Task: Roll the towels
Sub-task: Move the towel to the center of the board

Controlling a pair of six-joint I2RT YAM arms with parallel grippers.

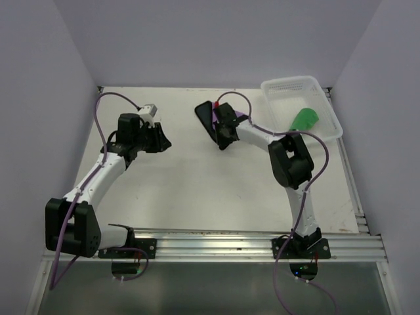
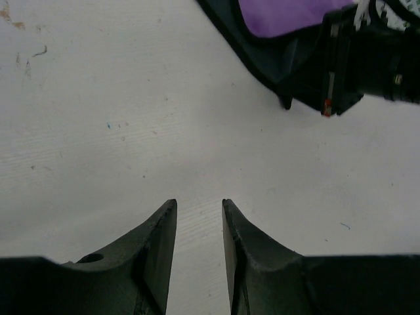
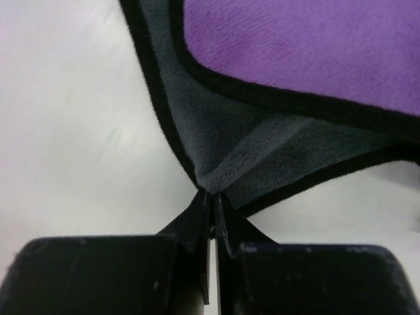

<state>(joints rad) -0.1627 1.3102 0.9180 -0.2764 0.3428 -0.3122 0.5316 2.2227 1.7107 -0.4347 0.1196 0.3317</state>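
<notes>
The purple towel (image 1: 209, 119) lies at the back middle of the table, its purple face folded over the black back. In the right wrist view its purple face (image 3: 308, 46) shows above the grey-black back. My right gripper (image 3: 211, 195) is shut on a corner of this towel; in the top view the gripper (image 1: 224, 139) is at the towel's near edge. The green towel (image 1: 305, 119) lies in the white basket. My left gripper (image 2: 199, 209) is open and empty over bare table, left of the purple towel (image 2: 289, 16); the top view shows it (image 1: 164, 141) too.
The white lattice basket (image 1: 283, 88) stands at the back right corner. White walls close in the table on the left, back and right. A metal rail (image 1: 216, 246) runs along the near edge by the arm bases.
</notes>
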